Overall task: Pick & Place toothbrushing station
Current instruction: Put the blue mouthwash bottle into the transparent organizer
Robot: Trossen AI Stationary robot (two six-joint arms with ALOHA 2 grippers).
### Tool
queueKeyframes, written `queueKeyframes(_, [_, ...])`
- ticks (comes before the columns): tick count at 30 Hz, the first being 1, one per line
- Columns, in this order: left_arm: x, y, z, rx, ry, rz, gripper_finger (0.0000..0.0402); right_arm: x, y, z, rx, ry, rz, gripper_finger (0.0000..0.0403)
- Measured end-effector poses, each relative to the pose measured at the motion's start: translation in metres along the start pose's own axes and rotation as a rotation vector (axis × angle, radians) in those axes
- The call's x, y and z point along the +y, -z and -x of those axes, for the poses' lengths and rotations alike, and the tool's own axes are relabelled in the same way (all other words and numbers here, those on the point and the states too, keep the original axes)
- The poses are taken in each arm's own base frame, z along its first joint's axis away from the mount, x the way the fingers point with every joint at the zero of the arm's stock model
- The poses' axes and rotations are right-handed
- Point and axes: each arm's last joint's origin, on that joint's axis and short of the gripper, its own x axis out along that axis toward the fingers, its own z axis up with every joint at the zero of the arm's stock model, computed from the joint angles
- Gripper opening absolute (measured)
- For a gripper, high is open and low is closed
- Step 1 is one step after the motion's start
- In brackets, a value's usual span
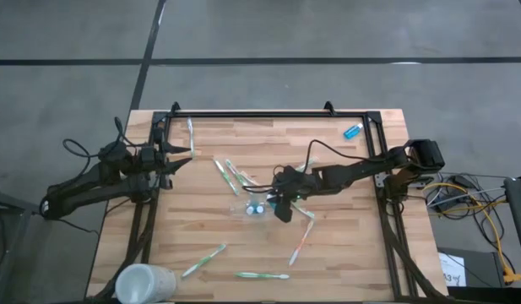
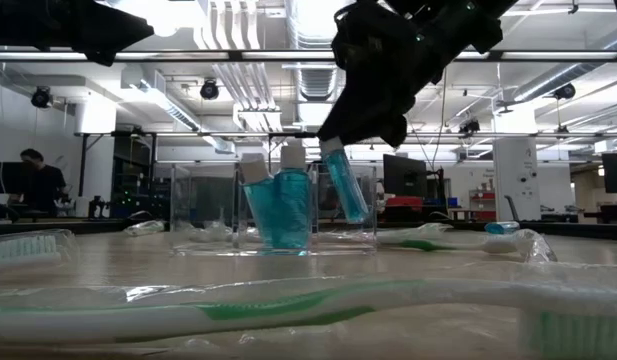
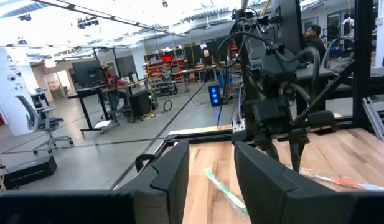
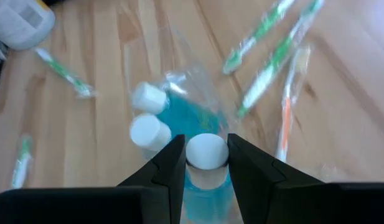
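Observation:
The toothbrushing station, a small see-through holder (image 1: 253, 208) (image 2: 273, 215), stands on its base at the table's middle with two blue white-capped tubes (image 2: 278, 200) (image 4: 148, 115) upright inside. My right gripper (image 1: 281, 203) (image 4: 205, 157) is over its right side, shut on a third blue tube (image 2: 345, 185). That tube's lower end appears to hang within the holder's walls, above the base. Wrapped toothbrushes (image 1: 230, 173) (image 1: 302, 245) lie flat around the holder. My left gripper (image 1: 180, 156) (image 3: 210, 174) waits open, level, at the table's left edge. My right gripper pinches the tube's white-capped top end (image 4: 207, 151) between its two fingers (image 4: 173, 165). The fingers slant down from the table's right side. The tube hangs tilted below them, blue body down, lower end (image 2: 356, 212) clear of the holder's base.
More wrapped toothbrushes lie near the front edge (image 1: 262, 275) (image 1: 203, 260) and at the far left (image 1: 191, 135). A loose blue tube (image 1: 353, 131) lies at the far right corner. A frosted white cup (image 1: 146, 283) lies at the near left corner. A black frame (image 1: 268, 114) rims the table.

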Motion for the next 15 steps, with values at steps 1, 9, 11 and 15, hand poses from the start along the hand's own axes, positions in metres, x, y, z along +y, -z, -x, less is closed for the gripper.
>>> queueKeyframes(1, [0.0,0.0,0.0,0.0,0.0,0.0,0.0133,0.001,-0.002,0.002,-0.015,-0.004,0.007,0.01])
queueKeyframes(9, [0.0,0.0,0.0,0.0,0.0,0.0,0.0133,0.007,-0.02,0.014,-0.196,0.002,0.1,0.01])
queueKeyframes(11, [0.0,0.0,0.0,0.0,0.0,0.0,0.0133,0.008,-0.023,0.015,-0.227,-0.005,0.115,0.01])
queueKeyframes(15, [0.0,0.0,0.0,0.0,0.0,0.0,0.0133,0.01,-0.025,0.012,-0.262,-0.016,0.124,0.01])
